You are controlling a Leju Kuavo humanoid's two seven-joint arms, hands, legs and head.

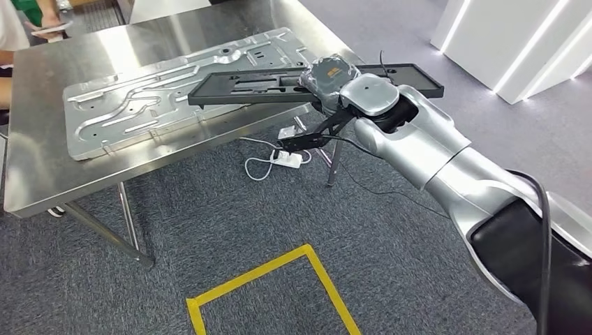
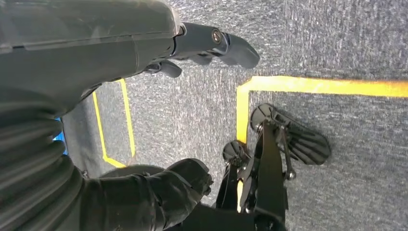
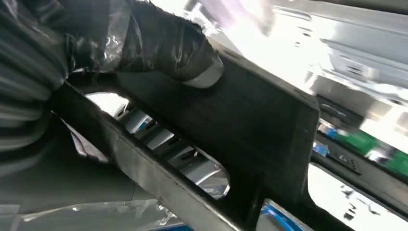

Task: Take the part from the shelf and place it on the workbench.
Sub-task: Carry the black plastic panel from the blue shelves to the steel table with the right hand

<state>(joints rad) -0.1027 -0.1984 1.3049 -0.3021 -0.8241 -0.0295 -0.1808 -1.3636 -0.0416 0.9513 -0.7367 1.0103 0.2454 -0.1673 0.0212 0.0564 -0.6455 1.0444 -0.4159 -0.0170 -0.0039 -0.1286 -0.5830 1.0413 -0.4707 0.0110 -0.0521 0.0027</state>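
My right hand point(image 1: 334, 78) grips a long flat black part point(image 1: 258, 87) with cut-outs and holds it level over the near right corner of the steel workbench point(image 1: 42, 160). One end of the part reaches over a stamped metal panel point(image 1: 153, 98) lying on the bench; the other end juts past the bench edge. Up close, the thumb of my right hand point(image 3: 159, 43) presses on the black part point(image 3: 260, 120), with shiny metal showing through its slots. My left hand point(image 2: 144, 53) hangs over the grey carpet with its fingers apart, holding nothing.
A white power strip point(image 1: 287, 158) and cables lie on the carpet under the bench's right end. Yellow floor tape point(image 1: 279, 269) marks a square in front of me. A person point(image 1: 21, 28) is at the far left behind the bench. White panels point(image 1: 516, 42) stand at the right.
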